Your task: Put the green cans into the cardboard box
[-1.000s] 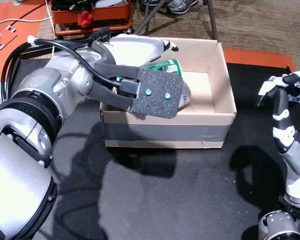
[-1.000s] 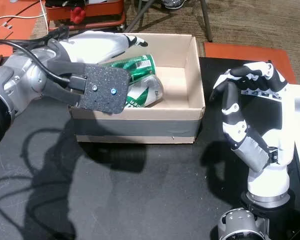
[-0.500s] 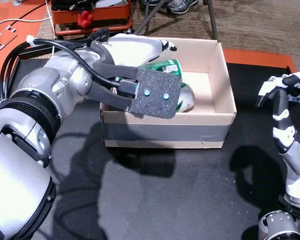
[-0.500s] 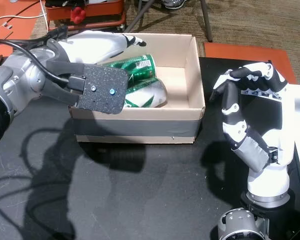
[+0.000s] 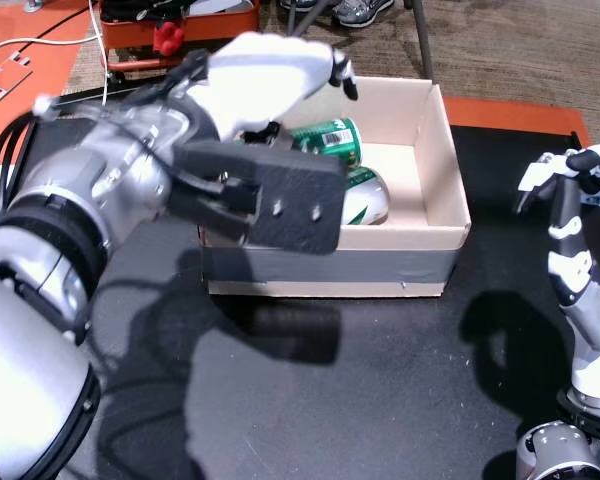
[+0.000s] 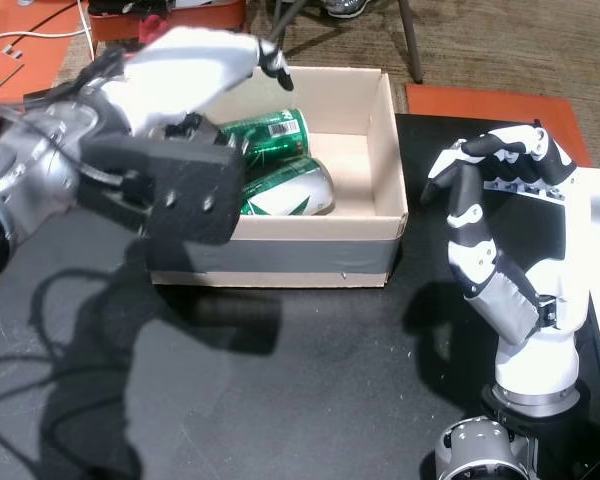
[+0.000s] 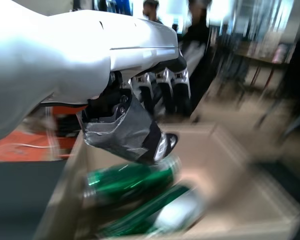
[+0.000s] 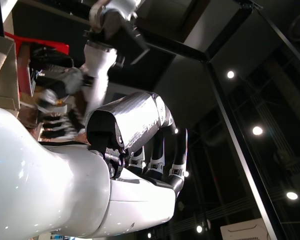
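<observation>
With two green cans [image 6: 275,160] lying inside cardboard box [image 5: 435,215]: placing step judged finished. Left robot hand [image 5: 270,75] above box, fingers loose, empty; right robot hand [image 6: 490,185] idle, fingers apart, empty. Next: clear left arm, check desk [image 5: 380,390] for remaining cans.

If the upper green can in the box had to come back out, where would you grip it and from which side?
Probably across its round body mid-length, coming from above. The upper green can lies on its side against the lower can, and the cardboard box walls block side approaches.
</observation>
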Tool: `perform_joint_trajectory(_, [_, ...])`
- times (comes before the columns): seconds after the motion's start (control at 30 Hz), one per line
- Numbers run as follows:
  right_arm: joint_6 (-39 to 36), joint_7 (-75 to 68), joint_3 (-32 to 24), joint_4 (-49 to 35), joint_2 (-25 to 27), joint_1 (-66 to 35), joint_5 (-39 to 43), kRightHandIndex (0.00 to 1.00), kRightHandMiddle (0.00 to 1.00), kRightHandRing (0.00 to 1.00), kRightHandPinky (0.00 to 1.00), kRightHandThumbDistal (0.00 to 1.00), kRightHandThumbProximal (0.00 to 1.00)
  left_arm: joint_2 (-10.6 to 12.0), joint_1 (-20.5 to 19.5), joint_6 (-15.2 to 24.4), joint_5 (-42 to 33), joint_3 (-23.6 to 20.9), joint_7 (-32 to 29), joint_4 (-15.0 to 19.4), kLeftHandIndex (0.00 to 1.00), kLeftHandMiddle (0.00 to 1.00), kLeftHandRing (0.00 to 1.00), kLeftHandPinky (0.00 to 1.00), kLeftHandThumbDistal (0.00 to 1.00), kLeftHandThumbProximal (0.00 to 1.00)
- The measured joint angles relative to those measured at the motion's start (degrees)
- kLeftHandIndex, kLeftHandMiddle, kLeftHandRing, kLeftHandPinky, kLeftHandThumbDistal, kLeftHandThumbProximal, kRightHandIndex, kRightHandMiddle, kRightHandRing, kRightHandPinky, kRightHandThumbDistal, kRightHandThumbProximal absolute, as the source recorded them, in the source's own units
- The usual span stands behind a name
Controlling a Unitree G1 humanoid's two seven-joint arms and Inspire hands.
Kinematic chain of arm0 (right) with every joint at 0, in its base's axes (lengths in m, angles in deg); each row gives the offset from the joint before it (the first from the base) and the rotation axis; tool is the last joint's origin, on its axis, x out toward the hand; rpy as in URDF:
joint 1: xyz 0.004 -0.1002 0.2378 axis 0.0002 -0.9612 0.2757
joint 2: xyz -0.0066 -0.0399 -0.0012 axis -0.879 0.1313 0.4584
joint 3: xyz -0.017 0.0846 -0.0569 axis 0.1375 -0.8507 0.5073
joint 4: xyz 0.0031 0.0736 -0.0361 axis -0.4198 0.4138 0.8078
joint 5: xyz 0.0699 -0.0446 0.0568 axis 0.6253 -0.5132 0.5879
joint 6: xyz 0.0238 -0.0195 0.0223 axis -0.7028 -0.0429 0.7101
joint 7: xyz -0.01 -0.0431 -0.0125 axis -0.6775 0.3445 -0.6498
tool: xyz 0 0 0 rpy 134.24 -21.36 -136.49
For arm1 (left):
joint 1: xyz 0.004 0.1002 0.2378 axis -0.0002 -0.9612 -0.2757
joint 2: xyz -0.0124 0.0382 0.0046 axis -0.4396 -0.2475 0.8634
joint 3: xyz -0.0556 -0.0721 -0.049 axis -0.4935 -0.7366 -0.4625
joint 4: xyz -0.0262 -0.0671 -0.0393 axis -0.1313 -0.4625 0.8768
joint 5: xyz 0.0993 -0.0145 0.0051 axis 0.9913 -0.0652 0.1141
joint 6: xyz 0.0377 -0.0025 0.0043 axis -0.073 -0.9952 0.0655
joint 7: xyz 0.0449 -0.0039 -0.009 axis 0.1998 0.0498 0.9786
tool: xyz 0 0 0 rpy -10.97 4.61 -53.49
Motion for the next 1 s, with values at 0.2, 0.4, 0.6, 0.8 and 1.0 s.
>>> perform_joint_trajectory(0.2, [0.0, 0.0, -1.0, 0.8, 0.1, 0.8, 0.1, 0.24, 0.3, 0.39, 0.53, 0.55, 0.0, 0.5, -6.7, 18.4, -12.2, -11.3, 0.6, 3.0, 0.33, 0.31, 0.39, 0.41, 0.43, 0.0])
perform_joint_trajectory(0.4, [-0.8, -0.2, -1.0, 1.3, 0.5, 0.9, -0.5, 0.25, 0.32, 0.4, 0.54, 0.51, 0.0, 0.7, -17.0, 34.7, -19.2, -16.9, -1.6, 5.7, 0.34, 0.34, 0.41, 0.37, 0.42, 0.0])
perform_joint_trajectory(0.6, [-0.5, -0.1, -1.0, 1.9, 1.0, 0.9, -0.6, 0.24, 0.31, 0.4, 0.53, 0.48, 0.0, 1.9, -25.4, 43.3, -26.3, -22.1, -4.7, 6.9, 0.27, 0.31, 0.37, 0.35, 0.56, 0.0])
perform_joint_trajectory(0.8, [0.2, -0.1, -1.1, 1.9, 1.2, 0.9, -0.5, 0.25, 0.32, 0.41, 0.55, 0.47, 0.0, 6.3, -34.8, 47.5, -45.3, -22.6, -19.7, 12.1, 0.27, 0.32, 0.41, 0.4, 0.54, 0.0])
perform_joint_trajectory(1.0, [-0.5, -0.2, -1.1, 2.0, 2.1, 0.9, -1.4, 0.25, 0.32, 0.41, 0.54, 0.5, 0.0, 9.7, -40.9, 42.2, -70.8, -22.7, -46.9, 23.4, 0.27, 0.31, 0.35, 0.36, 0.55, 0.0])
